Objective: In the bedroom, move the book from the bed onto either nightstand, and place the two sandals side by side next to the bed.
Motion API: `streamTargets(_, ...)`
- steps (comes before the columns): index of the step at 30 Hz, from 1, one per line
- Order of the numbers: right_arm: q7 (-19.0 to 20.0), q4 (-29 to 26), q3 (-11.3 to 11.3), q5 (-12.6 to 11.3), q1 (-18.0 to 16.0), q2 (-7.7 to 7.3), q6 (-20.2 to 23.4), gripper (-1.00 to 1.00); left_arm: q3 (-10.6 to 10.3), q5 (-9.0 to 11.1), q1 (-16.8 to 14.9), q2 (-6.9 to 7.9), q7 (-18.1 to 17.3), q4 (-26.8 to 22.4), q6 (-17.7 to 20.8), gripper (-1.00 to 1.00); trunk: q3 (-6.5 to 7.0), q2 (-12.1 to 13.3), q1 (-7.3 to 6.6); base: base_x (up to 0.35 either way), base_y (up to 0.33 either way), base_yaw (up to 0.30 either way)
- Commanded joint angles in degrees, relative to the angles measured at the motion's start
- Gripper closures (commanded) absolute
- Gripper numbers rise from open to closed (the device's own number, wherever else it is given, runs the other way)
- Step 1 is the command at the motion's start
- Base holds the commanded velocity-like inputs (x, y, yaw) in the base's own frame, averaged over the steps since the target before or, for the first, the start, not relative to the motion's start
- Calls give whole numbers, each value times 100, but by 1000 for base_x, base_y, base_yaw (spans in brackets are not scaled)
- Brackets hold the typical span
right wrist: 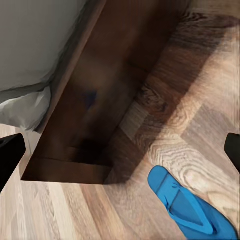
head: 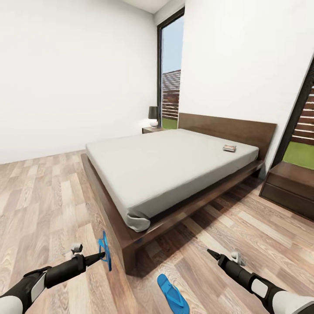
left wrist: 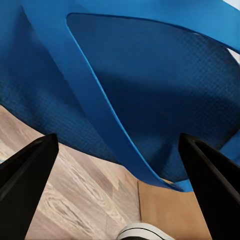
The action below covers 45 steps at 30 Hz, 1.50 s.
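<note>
Left first: the left gripper [head: 103,254] was holding one blue sandal [head: 104,250] at its tip, w/ the sandal standing on edge, up off the floor [head: 43,205] right beside the bed frame's near corner. In the left wrist view that held sandal [left wrist: 150,85] sat between the two black fingers [left wrist: 25,180], which looked spread fairly wide around the strap — whether they truly pinched it I couldn't tell for sure, but it hung there as if gripped. My read: it was carried on edge because the grab was by the strap, so the sole dangled. Long axis ran roughly vertical, toe/heel end not clear.

Centre: the second sandal [head: 173,294] lay flat on the floor just off the bed corner, long axis running diagonally, one end toward the bed [head: 165,170] and the other toward the robot. Probably the reference spot for the pair.

Further right, the book [head: 230,148] rested flat on the mattress near the headboard, close to the right-hand nightstand [head: 290,185] — handy for later.

Right side: the right gripper [head: 213,253] hovered empty over the floor; in the right wrist view its fingers sat far apart at the edges, the floor sandal [right wrist: 192,207] between and ahead of them.
</note>
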Motion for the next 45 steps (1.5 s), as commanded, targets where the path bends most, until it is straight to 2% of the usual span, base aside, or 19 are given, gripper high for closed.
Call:
streamTargets(1, 35, 18, 30, -60, -9, 2, 44, -100, -11, 22, -1, 3, -19, -1, 60, 100, -6, -3, -1, 0, 0, -218)
streamTargets(30, 35, 18, 31, -60, -9, 3, 45, -100, -11, 23, -1, 0, -33, -1, 60, 100, -6, -3, -1, 0, 0, -209)
streamTargets(45, 26, 18, 31, -60, -9, 3, 45, -100, -11, 22, -1, 6, -33, -1, 60, 100, -6, -3, -1, -84, 102, -26)
